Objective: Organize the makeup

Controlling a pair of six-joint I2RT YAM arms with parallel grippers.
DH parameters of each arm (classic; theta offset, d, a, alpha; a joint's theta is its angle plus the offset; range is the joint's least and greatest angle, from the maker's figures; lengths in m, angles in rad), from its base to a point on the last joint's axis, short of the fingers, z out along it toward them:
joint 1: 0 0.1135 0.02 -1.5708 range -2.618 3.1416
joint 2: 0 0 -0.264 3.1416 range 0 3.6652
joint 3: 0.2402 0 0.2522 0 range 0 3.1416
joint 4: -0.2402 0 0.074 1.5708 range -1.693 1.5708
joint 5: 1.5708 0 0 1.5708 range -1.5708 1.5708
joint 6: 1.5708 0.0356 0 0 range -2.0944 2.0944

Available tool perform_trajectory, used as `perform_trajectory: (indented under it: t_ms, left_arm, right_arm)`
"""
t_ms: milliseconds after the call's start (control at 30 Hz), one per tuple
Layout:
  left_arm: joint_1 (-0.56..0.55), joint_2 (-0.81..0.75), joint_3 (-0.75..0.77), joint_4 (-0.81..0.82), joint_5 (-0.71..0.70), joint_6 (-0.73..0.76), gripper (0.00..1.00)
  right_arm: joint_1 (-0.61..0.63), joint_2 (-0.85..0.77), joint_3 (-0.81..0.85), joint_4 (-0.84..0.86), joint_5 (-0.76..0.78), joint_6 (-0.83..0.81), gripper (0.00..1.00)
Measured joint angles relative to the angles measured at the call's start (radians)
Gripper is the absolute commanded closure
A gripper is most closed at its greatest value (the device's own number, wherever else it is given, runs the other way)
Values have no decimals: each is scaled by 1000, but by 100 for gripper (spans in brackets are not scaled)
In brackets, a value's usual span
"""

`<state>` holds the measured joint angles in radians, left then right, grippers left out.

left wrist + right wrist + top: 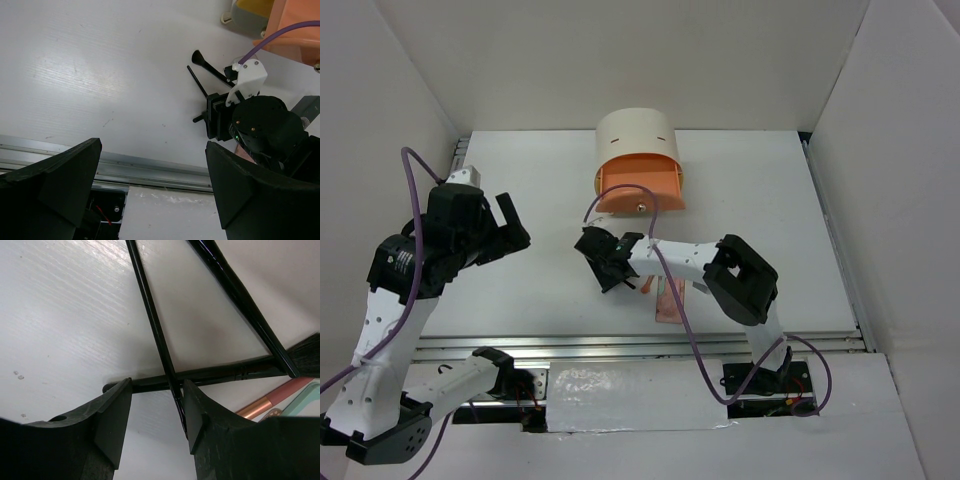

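Three thin black brushes lie crossed on the white table: a slim one (152, 325), a thicker one (210, 374) lying across it, and a third (240, 295) with dark bristles. My right gripper (156, 390) stands low over the crossing, half open. The slim brush runs between its fingers, close to the right one (200, 410), with a gap still showing. An orange-pink stick (272, 397) and a pale teal stick (305, 400) lie just beyond. From above, the right gripper (605, 268) sits left of the pink palette (670, 300). My left gripper (505, 225) hangs wide open and empty at the left.
The cream drum-shaped box (635, 140) stands at the back centre with its orange drawer (640, 185) pulled out toward the right gripper. A metal rail (640, 345) runs along the table's near edge. White walls enclose the table on three sides.
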<state>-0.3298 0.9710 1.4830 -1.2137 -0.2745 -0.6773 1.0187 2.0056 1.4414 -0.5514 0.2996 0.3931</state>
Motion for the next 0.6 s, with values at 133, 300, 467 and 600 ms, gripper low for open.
perform_trajectory:
  t_ms: [133,300,467,600]
  left_arm:
    - [0,0,0,0,0,1,1]
    - [0,0,0,-2,0,1,1]
    - [0,-3,0,-7,0,1,1]
    - [0,-11,0,-14,0,1,1]
  right_arm:
    - [-3,0,9,8,-1,-5,46]
    - [-13,0,42,14,0,-10,47]
    - [-31,2,38,19,-2,-20,48]
    - [-42,2,19,28,-6,-22,50]
